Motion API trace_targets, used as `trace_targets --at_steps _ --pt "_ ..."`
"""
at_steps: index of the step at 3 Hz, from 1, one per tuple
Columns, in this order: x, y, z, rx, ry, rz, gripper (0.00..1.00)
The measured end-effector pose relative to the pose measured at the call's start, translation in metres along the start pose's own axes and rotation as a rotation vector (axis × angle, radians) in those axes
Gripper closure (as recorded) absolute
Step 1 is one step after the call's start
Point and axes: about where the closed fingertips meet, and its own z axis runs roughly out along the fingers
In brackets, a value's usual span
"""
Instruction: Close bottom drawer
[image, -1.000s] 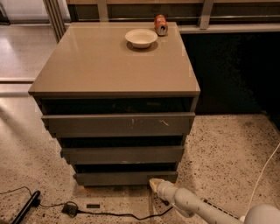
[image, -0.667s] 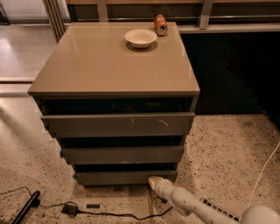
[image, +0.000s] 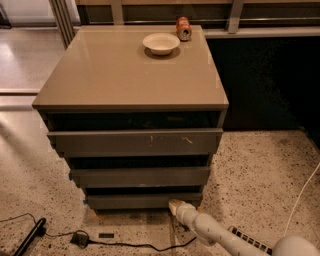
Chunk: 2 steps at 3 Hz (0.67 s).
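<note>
The bottom drawer (image: 135, 201) is the lowest, narrowest grey-brown front of the cabinet, just above the floor, with a dark gap above it. The middle drawer (image: 140, 176) and the widest top drawer (image: 135, 142), which has white scratches, sit above it. My gripper (image: 175, 205) is at the end of the white arm (image: 220, 235) that reaches in from the lower right. Its tip rests against the right part of the bottom drawer's front.
On the cabinet top (image: 125, 75) stand a white bowl (image: 161, 43) and an orange can (image: 183, 28). A black cable and plug (image: 80, 238) lie on the speckled floor in front. A white cable (image: 302, 195) runs at the right.
My gripper has moved slightly up and left, closer against the bottom drawer front. The bottom drawer's front looks a little further in.
</note>
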Motion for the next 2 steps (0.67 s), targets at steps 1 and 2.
trace_targets --at_steps 1,2 --pt "0.003 0.002 -0.006 -0.012 0.021 -0.004 1.0" --pt "0.013 -0.003 -0.035 -0.007 0.056 0.007 1.0"
